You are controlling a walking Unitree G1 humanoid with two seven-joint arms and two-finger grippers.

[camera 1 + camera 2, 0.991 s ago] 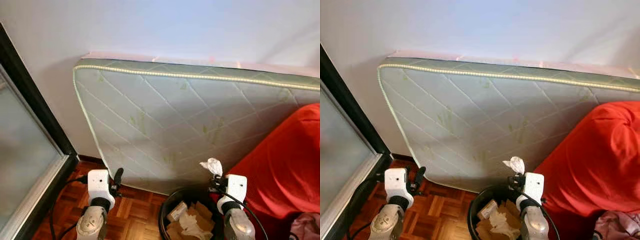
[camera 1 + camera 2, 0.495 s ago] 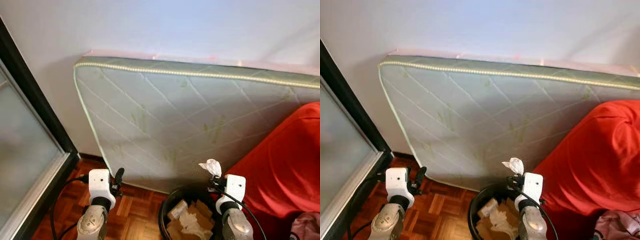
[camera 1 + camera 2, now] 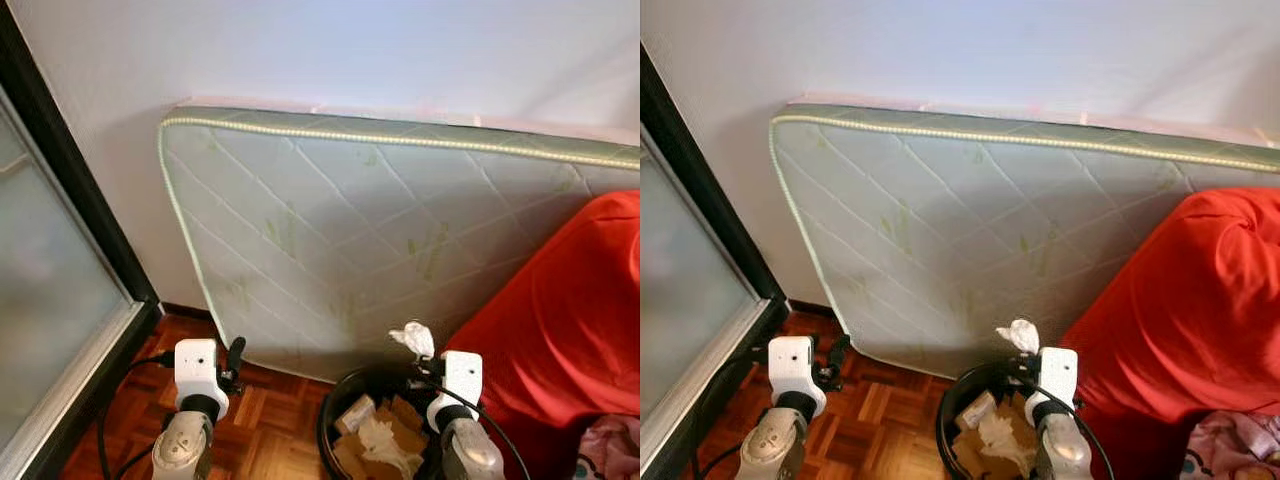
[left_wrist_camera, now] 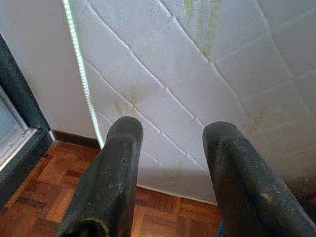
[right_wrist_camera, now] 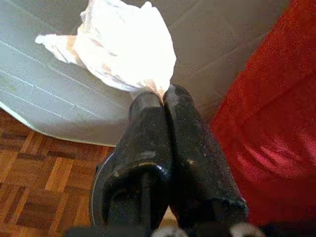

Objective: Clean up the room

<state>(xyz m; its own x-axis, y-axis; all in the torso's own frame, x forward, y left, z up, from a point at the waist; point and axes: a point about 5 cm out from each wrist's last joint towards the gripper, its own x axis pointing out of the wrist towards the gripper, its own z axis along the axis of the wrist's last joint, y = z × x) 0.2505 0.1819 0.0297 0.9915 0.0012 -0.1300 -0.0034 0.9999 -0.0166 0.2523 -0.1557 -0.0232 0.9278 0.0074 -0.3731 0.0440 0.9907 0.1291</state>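
Note:
My right gripper [image 3: 419,358] is shut on a crumpled white tissue [image 3: 414,340], pinched at its base [image 5: 153,94] and held over the far rim of a black round bin [image 3: 340,400]. The bin holds cardboard scraps and crumpled paper [image 3: 378,438]. My left gripper [image 3: 234,358] is open, empty, above the parquet floor; its two fingers [image 4: 108,177] point at the mattress.
A quilted white and green mattress [image 3: 350,230] leans on edge against the wall right behind the bin. A red cover [image 3: 570,330] rises on the right, touching the bin. A dark-framed glass door [image 3: 50,300] stands on the left. Parquet floor [image 3: 270,420] lies between.
The camera has shifted a little, so the scene sits higher in the picture. My right gripper with the tissue has come down slightly toward the bin. The left gripper is unchanged.

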